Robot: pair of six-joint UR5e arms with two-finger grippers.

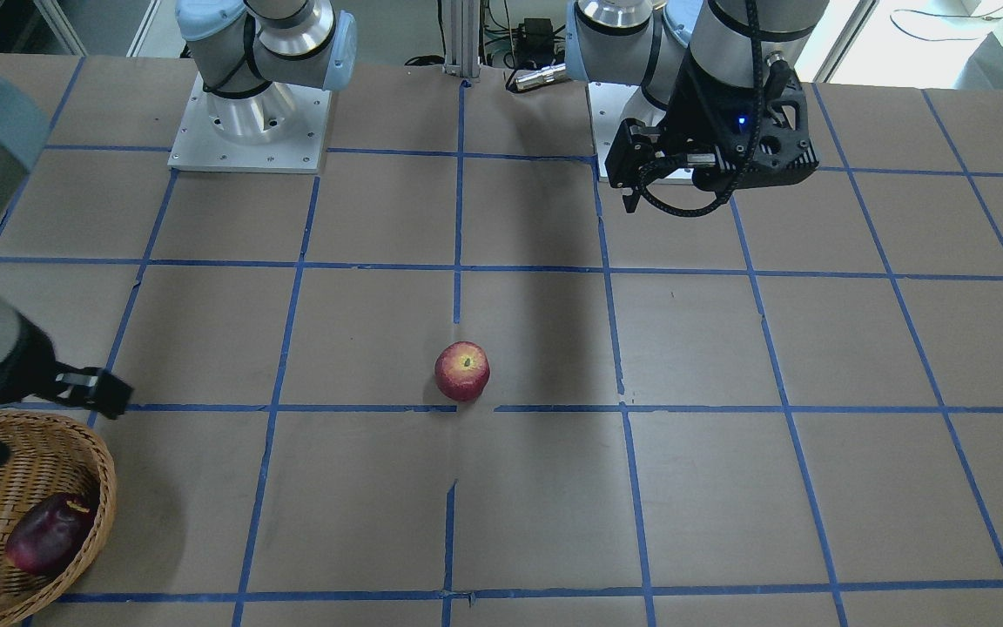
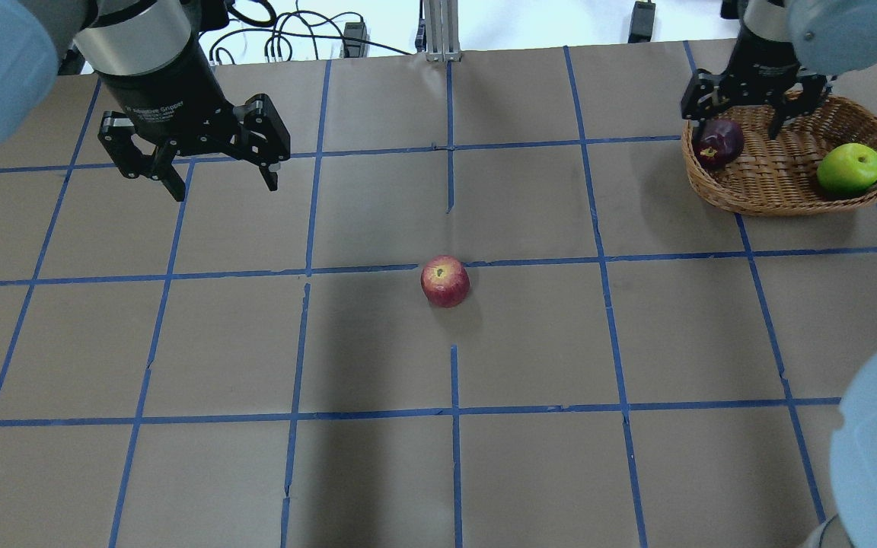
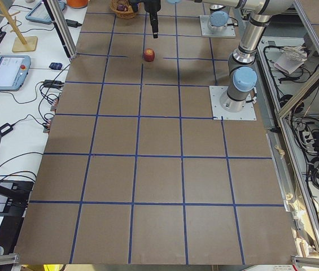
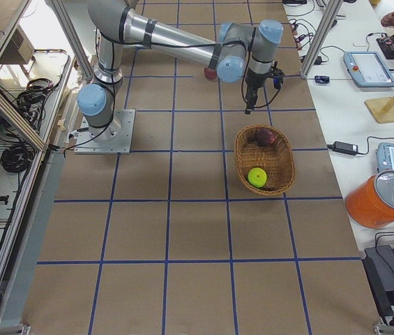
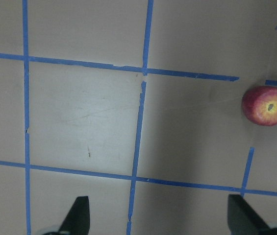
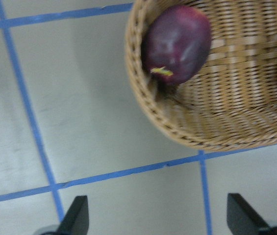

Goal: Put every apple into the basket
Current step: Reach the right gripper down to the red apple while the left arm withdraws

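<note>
While both grippers gape wide, one red apple (image 2: 445, 281) stands stem-up, well apart from the left gripper (image 2: 225, 186); under the right gripper (image 2: 739, 131), one oval basket (image 2: 758, 194), long axis side-to-side, holds two: dark purple fruit, green apple (image 2: 849, 167).

Left arm (image 1: 710, 35), right arm (image 4: 176, 38): silver tubes wearing pale-blue joint caps, sitting on screwed square plates (image 1: 197, 157). Left gripper (image 2: 225, 186), right gripper (image 2: 739, 133): black; cable (image 1: 680, 212) looping under the left.
</note>
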